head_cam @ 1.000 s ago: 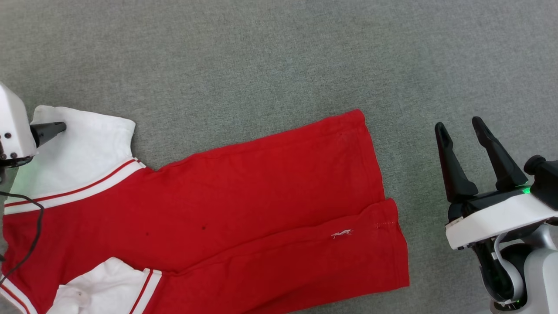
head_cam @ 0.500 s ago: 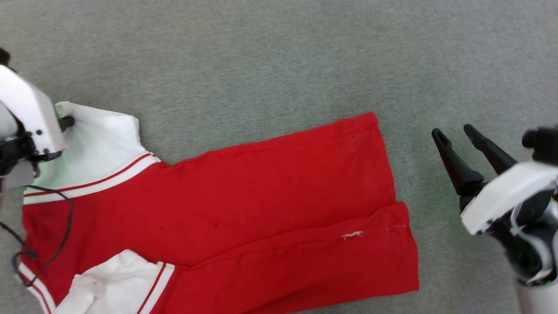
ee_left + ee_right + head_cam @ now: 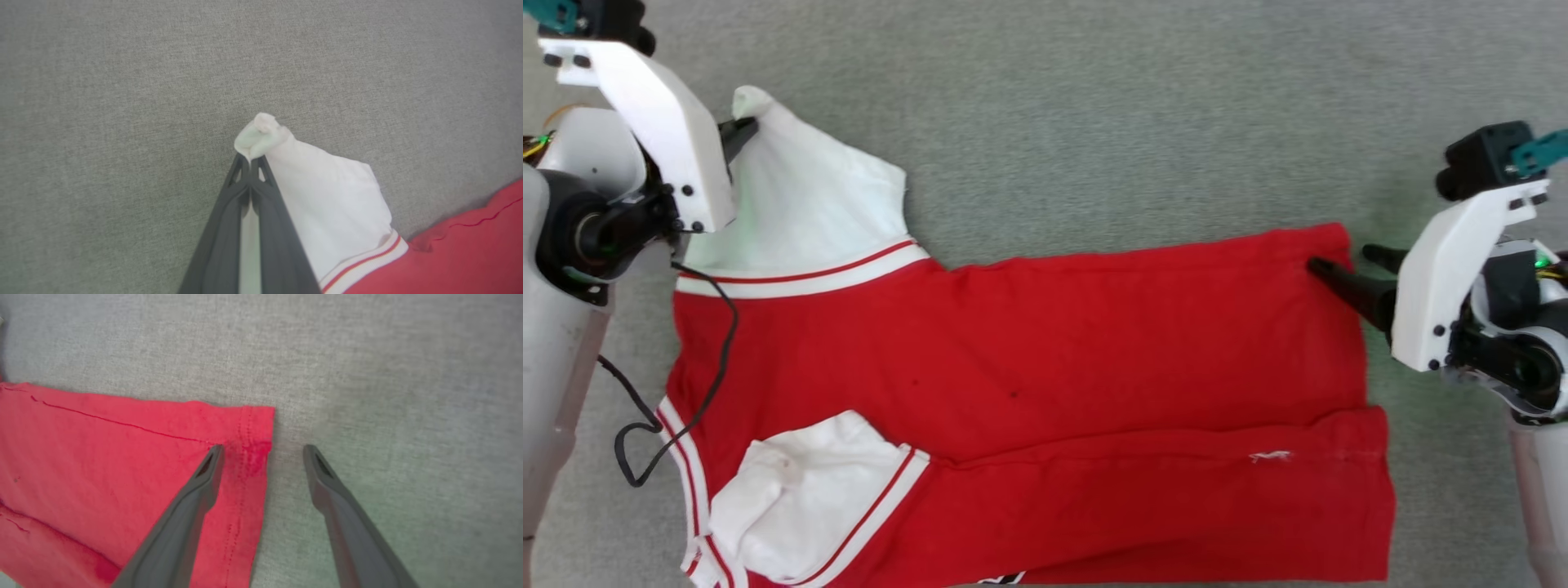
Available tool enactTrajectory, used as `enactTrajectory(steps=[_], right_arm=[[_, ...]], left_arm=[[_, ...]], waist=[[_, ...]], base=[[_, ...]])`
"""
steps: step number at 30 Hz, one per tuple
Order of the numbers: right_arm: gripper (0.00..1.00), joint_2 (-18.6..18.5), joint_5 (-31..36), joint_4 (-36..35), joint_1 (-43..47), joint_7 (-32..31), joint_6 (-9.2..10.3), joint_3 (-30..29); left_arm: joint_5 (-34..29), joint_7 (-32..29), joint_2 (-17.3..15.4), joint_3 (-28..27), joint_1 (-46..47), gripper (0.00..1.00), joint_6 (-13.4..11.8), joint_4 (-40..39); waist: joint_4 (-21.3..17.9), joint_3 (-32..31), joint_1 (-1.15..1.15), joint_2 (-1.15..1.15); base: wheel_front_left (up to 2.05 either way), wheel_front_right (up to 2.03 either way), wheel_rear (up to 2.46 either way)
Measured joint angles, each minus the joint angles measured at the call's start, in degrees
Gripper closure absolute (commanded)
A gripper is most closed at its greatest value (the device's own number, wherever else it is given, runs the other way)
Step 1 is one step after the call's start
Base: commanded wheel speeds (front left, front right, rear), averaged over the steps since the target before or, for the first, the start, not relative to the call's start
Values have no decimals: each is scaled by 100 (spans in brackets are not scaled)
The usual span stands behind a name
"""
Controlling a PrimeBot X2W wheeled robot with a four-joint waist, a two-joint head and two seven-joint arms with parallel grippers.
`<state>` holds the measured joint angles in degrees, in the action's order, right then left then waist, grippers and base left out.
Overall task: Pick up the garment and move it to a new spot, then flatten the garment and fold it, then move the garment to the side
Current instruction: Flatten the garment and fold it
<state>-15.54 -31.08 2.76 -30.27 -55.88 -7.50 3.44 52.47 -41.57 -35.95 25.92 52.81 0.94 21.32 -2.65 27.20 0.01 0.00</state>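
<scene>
1. Cloth of grey weave [image 3: 1094, 98] backs the whole scene on my head feed. On it the garment [image 3: 1029, 384], a red T-shirt, lies stretched lengthwise across the frame, sleeves toward my left arm and hem toward my right.
2. My left gripper [image 3: 742, 129] is clamped on the tip of the upper white sleeve [image 3: 809, 196], which is drawn up into a peak. On the left wrist feed, that gripper [image 3: 250, 161] has its dark fingers pressed together, and a small wad of white fabric bulges just past the tips.
3. Red-and-white striped trim [image 3: 800, 278] divides that sleeve from the red body. The second white sleeve [image 3: 800, 498] lies crumpled on the body near the bottom of the head feed.
4. My right gripper [image 3: 1339, 257] stands open at the hem corner [image 3: 257, 428]. On the right wrist feed, the gripper [image 3: 263, 448] straddles the shirt's edge. One finger [image 3: 196, 498] lies over red fabric just inside the stitched hem, and the other [image 3: 339, 506] is over bare grey weave beside it. I cannot tell whether the tips touch down.
5. A lower band of red overlaps the main panel along a long crease, with a small white mark [image 3: 1270, 456] near the hem end.
6. A black cable [image 3: 711, 359] from my left arm trails over the shirt's shoulder area and loops onto the grey weave.
</scene>
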Motion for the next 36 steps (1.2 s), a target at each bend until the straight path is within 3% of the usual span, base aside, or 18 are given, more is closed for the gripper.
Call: enactTrajectory(steps=[7, 8, 9, 10, 19, 25, 36], right_arm=[[0, -74, 7, 346, -232, -488, 0, 210], [20, -98, 14, 356, -256, -525, 0, 243], [95, -109, 10, 364, -268, -538, 1, 261], [100, -118, -12, 372, -280, -556, 1, 270], [100, -333, 63, 144, -202, -118, 0, 452], [100, -412, -11, -185, 464, 258, 0, 185], [100, -210, -14, -542, 2092, 1047, 0, -272]], left_arm=[[-23, 163, 56, 23, 1, 100, 54, -166], [-22, 178, 55, 23, -3, 100, 56, -169], [-22, 194, 56, 23, -8, 100, 56, -170], [-22, 201, 55, 23, -17, 100, 57, -169], [75, 742, 79, -126, -398, 100, 136, -148], [290, 1356, -21, -442, -1217, 100, 135, -421], [666, 2286, -105, -867, -3661, 100, -350, -1578]], waist=[[252, 159, -1, 0], [272, 167, -1, 0], [289, 169, -1, 0], [303, 168, -1, 0], [387, -163, 0, 0], [454, -659, -1, 0], [618, -1551, -1, 0]], base=[[0, 0, 0], [0, 0, 0], [0, 0, 0], [0, 0, 0], [0, 0, 0], [0, 0, 0], [0, 0, 0]])
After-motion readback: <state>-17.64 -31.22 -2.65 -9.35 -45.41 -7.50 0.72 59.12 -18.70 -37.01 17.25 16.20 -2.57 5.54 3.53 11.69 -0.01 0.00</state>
